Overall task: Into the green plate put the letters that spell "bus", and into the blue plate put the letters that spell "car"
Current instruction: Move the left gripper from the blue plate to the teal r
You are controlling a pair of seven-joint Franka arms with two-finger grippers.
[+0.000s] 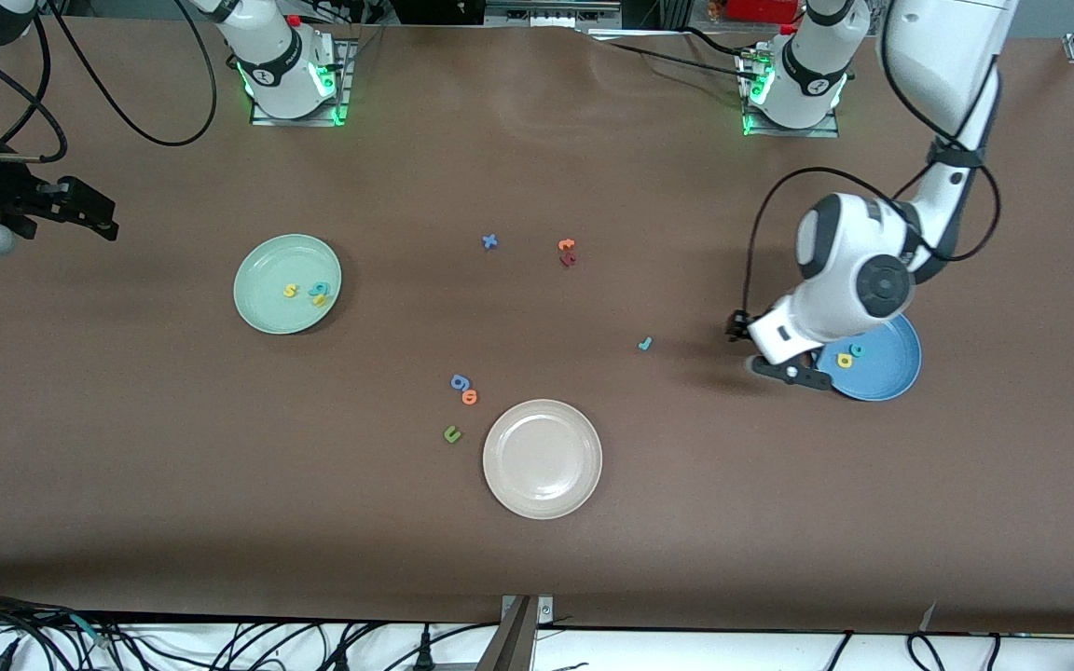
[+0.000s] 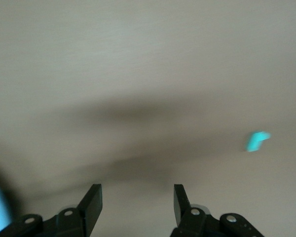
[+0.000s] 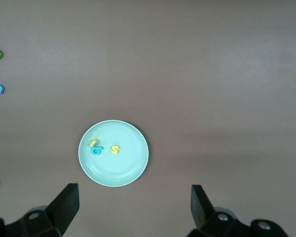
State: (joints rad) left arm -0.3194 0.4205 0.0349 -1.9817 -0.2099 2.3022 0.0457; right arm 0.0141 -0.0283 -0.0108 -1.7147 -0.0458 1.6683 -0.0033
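Brown table (image 1: 537, 578); black cables (image 1: 220, 643) along near edge.

Three plates and twelve foam letters were on the surface (image 1: 537, 578).
The green plate (image 1: 262, 312) held three: yellow s (image 1: 290, 291), teal b (image 1: 318, 289), yellow u (image 1: 321, 301). The blue plate (image 1: 891, 373) held two: yellow a (image 1: 844, 360), teal c (image 1: 856, 350). One beige-white plate (image 1: 542, 458). Seven lay loose: blue x (image 1: 489, 241), orange t (image 1: 566, 245), dark red letter (image 1: 568, 260), teal r (image 1: 645, 344), blue g (image 1: 459, 381), orange o (image 1: 470, 397), green u (image 1: 451, 433).

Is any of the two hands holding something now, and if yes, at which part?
Nothing is held. The left hand is open and empty over the table beside the blue plate; the right hand, waiting, is open and empty too.
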